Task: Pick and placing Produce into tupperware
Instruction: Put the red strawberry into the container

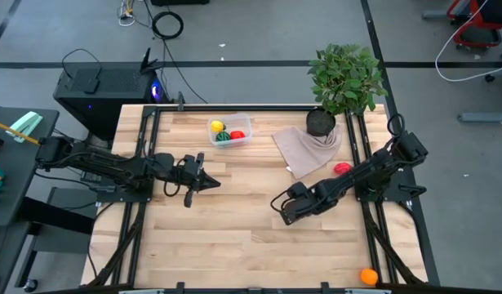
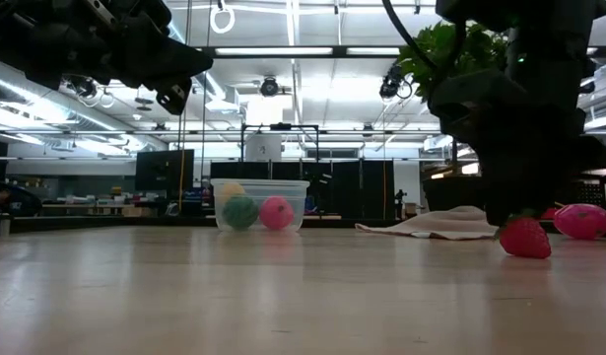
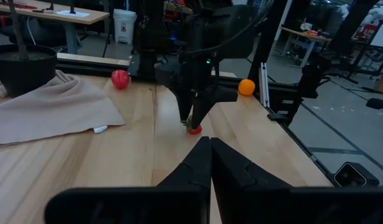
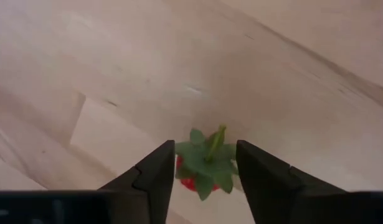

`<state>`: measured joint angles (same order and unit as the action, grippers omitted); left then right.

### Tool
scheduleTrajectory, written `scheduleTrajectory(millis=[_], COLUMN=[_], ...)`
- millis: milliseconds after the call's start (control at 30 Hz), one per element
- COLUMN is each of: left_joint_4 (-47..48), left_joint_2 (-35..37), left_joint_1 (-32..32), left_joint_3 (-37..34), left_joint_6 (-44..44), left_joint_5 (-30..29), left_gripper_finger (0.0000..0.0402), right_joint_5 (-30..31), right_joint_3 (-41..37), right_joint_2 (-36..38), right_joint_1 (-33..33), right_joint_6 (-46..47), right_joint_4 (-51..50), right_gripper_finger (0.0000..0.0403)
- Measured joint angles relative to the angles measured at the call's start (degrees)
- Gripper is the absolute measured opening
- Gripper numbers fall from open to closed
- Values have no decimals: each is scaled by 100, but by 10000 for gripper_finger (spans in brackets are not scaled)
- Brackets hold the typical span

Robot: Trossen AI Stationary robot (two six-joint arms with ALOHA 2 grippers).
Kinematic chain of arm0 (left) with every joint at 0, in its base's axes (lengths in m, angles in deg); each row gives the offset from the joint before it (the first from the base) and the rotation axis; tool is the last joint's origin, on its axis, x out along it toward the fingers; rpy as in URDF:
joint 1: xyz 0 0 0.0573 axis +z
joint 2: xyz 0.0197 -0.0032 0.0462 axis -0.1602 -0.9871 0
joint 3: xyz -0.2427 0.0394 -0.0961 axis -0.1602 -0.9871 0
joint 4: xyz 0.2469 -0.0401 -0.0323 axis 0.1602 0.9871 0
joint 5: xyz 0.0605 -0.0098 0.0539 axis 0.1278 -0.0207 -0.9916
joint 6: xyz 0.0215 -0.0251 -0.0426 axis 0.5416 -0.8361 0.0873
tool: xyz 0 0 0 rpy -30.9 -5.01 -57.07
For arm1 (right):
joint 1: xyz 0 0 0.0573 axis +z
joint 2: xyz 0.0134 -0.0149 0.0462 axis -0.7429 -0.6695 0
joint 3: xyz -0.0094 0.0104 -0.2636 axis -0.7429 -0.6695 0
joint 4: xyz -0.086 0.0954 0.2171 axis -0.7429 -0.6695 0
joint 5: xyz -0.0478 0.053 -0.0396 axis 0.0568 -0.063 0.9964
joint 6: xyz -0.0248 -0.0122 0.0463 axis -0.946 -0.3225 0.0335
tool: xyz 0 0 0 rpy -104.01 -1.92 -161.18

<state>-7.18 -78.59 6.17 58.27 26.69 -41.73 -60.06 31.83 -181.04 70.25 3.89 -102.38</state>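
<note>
Standing on pale wood planking, the strawberry (image 4: 205, 163) — leafy green cap and stem turned up toward the right wrist camera, long axis roughly upright, red body on the table (image 1: 234, 245). Framed by the right gripper (image 4: 205, 168), one dark finger (image 4: 155, 177) on each side, jaws spread a little wider than the leaves; contact with the fruit not clear. From table height, the same berry (image 2: 525, 238) seen sitting on the wood directly under that dark gripper.

Beyond the right jaws: a beige cloth (image 1: 304, 145) and a potted plant (image 1: 344, 77), a red piece (image 1: 342, 169) on the wood just off the cloth's edge, an orange piece (image 1: 368, 277) near the table's front corner. Farther across, well clear of both grippers, the clear tupperware (image 1: 231, 131), already holding yellow, red and dark-green pieces.

Left gripper (image 1: 203, 180) hanging above bare wood on the other side of the table, pointed toward the right arm, fingers (image 3: 197, 165) pressed together with nothing between them.

Around the table — grey floor with cables and a black computer case (image 1: 104, 86); behind it, a workshop with ceiling lights and benches.
</note>
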Motion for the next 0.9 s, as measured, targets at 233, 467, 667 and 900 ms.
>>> scheduleTrajectory(millis=[233, 467, 667, 900], left_joint_4=[2, 2, 2, 2], left_joint_2=[0, 0, 0, 0], left_joint_1=[0, 0, 0, 0], left_joint_3=[0, 0, 0, 0], left_joint_6=[0, 1, 0, -4], left_joint_5=[-1, -1, -1, 1], left_gripper_finger=[23, 10, 19, 19], right_joint_5=[34, 32, 12, 735], right_joint_3=[0, 0, 0, 347], right_joint_2=[0, 0, 21, 296], right_joint_1=[-5, -4, -4, -120], right_joint_6=[-7, -37, -10, -136], right_joint_4=[-2, 104, 162, 204], right_gripper_finger=[104, 9, 5, 2])
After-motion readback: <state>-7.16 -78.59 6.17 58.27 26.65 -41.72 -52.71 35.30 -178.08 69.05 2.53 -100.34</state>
